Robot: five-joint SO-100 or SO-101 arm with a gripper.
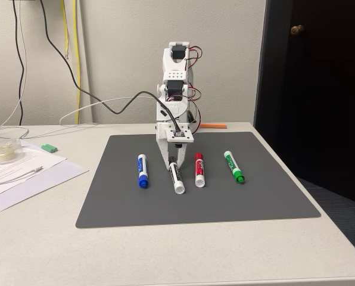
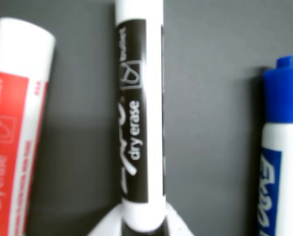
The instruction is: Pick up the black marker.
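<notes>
The black marker (image 1: 177, 177) lies on the grey mat (image 1: 255, 196), white end toward the camera in the fixed view, between a blue-capped and a red-capped marker. My gripper (image 1: 172, 162) is lowered onto its far, capped end. In the wrist view the black marker (image 2: 139, 113) runs up the middle, its black "dry erase" label facing me. My gripper (image 2: 142, 220) sits at the bottom edge, and its white fingertips (image 2: 104, 223) press against both sides of the barrel. The marker still rests on the mat.
The blue marker (image 1: 142, 171) lies left of it and the red marker (image 1: 199, 170) right, each about two marker widths away; a green marker (image 1: 233, 167) is farther right. Papers (image 1: 22, 173) and a tape roll (image 1: 2, 151) sit at the left of the table.
</notes>
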